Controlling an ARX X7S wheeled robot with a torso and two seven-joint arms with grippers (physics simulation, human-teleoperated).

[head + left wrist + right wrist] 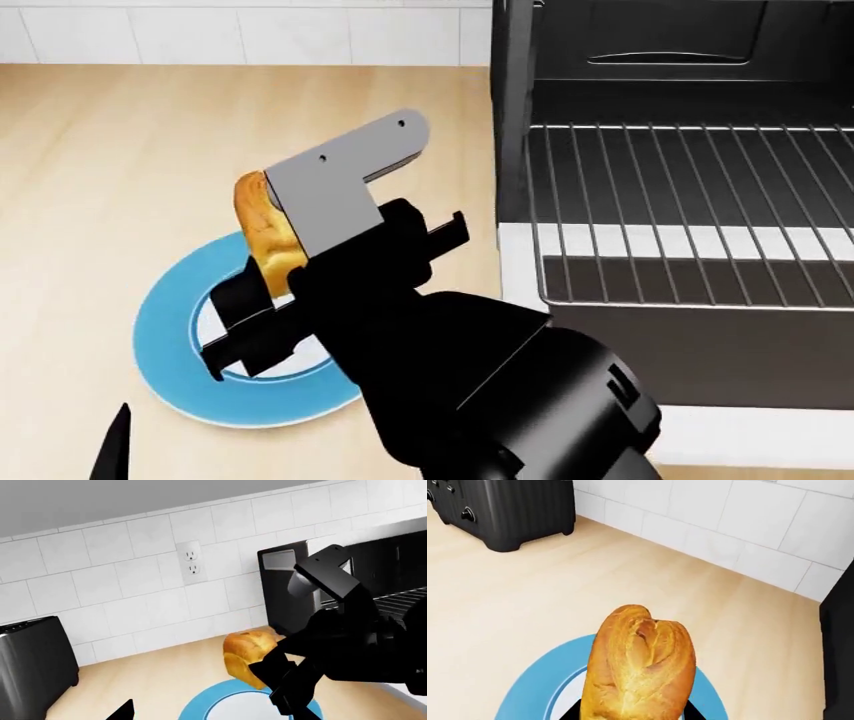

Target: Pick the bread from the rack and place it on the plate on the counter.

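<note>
Bread [264,232] hangs clamped in the right gripper [274,300], held above the plate [167,345] with its browned, split crust turned away from the arm toward the tiled wall. From the right wrist view the loaf fills the middle, the dark fingertips [692,713] just showing at either side of its lower end, the plate's blue rim and a bit of white centre behind it. Whether the loaf's far end touches the plate cannot be told; in the left wrist view it appears raised over the plate's far edge. The plate lies flat on the counter [120,180], just beside the open black oven [667,60]. The rack [694,215] sits pulled out over the oven's lowered door, bare wires only. A dark toaster [507,510] stands on the counter by the wall, well apart from the plate, and a white outlet [191,562] is set into the tiles. Of the left gripper [114,450] only a dark finger tip shows at the lower edge of the head view, but in the left wrist view both tips show apart, so it is open
</note>
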